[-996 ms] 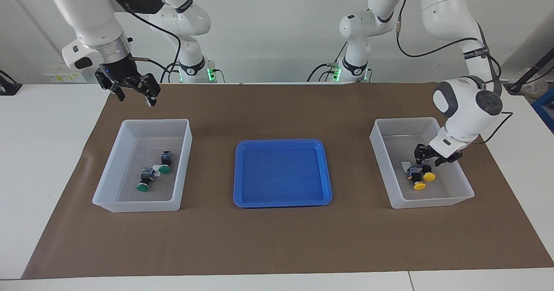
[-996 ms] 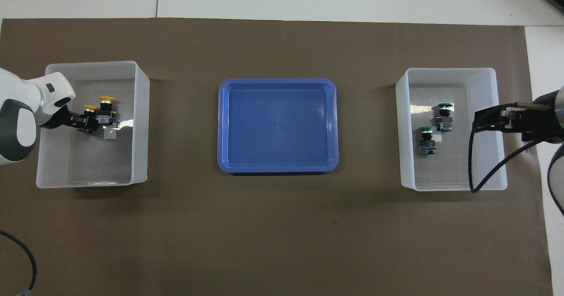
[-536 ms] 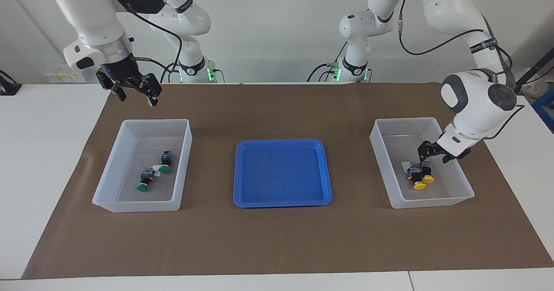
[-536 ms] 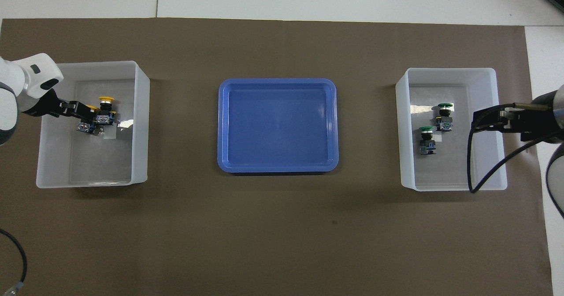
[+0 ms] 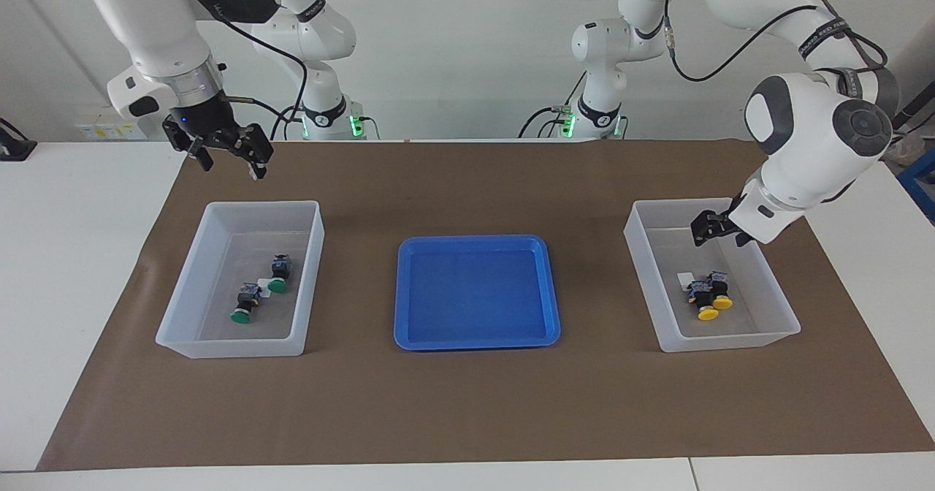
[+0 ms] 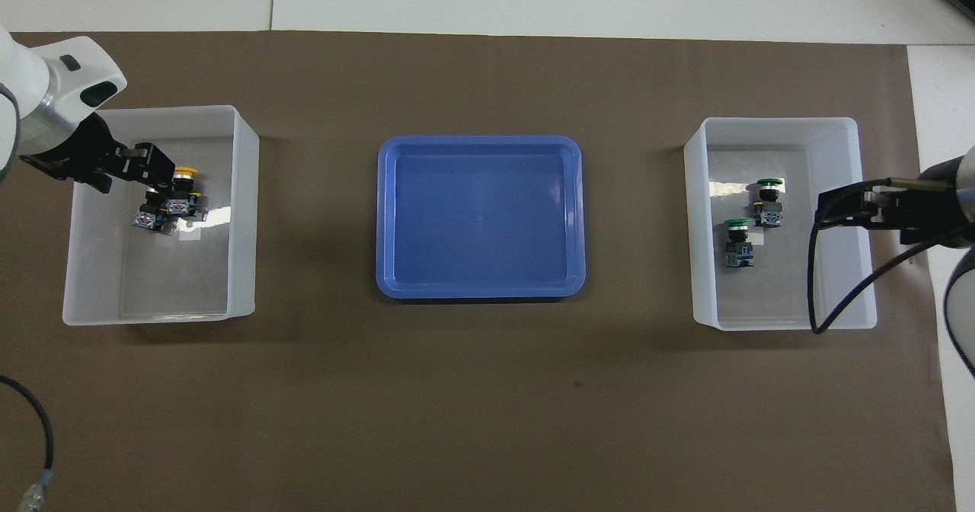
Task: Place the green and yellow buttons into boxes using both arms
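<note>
I see two green-capped buttons [image 5: 259, 294] lying on their sides in the translucent white box [image 5: 196, 272] toward the right arm's end, close together near its label. Two yellow-capped buttons [image 5: 708, 296] lie side by side, touching, in the matching box [image 5: 646, 272] toward the left arm's end.

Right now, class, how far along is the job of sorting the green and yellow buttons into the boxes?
Sorting looks done: two green buttons lie in the box at the right arm's end, two yellow buttons in the box at the left arm's end. The blue tray holds nothing. Nothing is in hand: the left gripper hangs over its box, the open right gripper waits. Nothing left.
</note>
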